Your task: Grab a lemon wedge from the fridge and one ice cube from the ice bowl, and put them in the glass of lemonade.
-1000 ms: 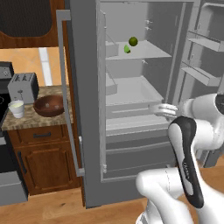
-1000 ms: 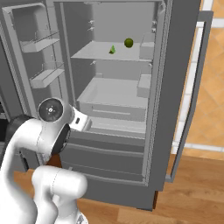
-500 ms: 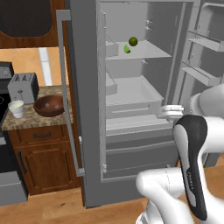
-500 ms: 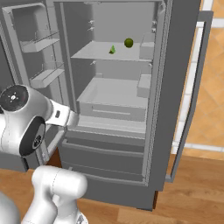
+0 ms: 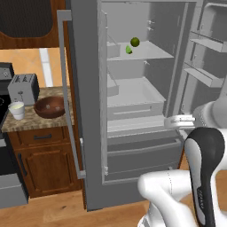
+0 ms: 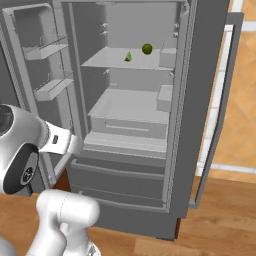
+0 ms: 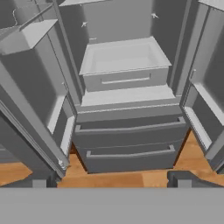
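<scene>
The fridge [image 5: 88, 66] stands with both upper doors swung wide. On its upper shelf lies the tiny bright green lemon wedge [image 5: 128, 49] [image 6: 128, 57], just in front of a darker round green fruit [image 5: 135, 42]. My gripper [image 5: 169, 121] [image 6: 76, 145] hangs low in front of the fridge, about level with the crisper drawer and well below the wedge. It is open, fingertips [image 7: 46, 180] wide apart with nothing between them. On the counter to the left sit the brown ice bowl [image 5: 49, 107] and the glass of lemonade [image 5: 17, 110].
A silver toaster [image 5: 24, 88] stands behind the bowl. The open left door's bar handle [image 5: 67, 88] lies between counter and fridge interior. Door bins [image 6: 50, 47] jut out on the other door. Two lower drawers [image 7: 129, 144] are closed above the wooden floor.
The arm has swung and the hand has drawn back a little from the fridge, drifting outward and slightly down. The fridge and its contents stay where they were.
</scene>
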Controlling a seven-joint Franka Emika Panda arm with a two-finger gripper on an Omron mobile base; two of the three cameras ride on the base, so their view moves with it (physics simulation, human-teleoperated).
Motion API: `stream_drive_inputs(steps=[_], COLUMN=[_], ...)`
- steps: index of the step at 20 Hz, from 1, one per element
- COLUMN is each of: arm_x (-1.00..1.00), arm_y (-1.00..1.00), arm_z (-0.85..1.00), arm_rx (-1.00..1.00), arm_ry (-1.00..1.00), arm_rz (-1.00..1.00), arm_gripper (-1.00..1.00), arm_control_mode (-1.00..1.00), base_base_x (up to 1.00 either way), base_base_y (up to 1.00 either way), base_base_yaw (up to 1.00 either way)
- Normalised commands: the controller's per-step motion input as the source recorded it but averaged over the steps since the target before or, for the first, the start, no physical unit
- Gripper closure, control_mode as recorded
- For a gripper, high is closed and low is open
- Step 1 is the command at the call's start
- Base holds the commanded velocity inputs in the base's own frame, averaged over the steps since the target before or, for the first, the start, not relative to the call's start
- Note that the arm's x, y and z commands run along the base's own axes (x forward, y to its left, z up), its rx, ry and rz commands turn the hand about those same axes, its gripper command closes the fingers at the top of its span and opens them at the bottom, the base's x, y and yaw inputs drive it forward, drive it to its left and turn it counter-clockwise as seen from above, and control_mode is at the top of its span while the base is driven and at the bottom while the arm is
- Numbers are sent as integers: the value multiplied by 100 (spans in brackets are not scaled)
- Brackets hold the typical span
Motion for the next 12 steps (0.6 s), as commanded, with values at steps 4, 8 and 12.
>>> stream_drive_inputs(steps=[4, 8, 12], arm_x=[37, 52, 19], arm_y=[0, 0, 0], arm_z=[0, 0, 0], arm_rx=[0, 0, 0], arm_ry=[0, 0, 2], arm_rz=[0, 0, 0], arm_gripper=[-100, -100, -100], arm_control_mode=[-100, -100, -100], base_base_x=[0, 0, 0], base_base_y=[0, 0, 0], base_base_yaw=[0, 0, 0])
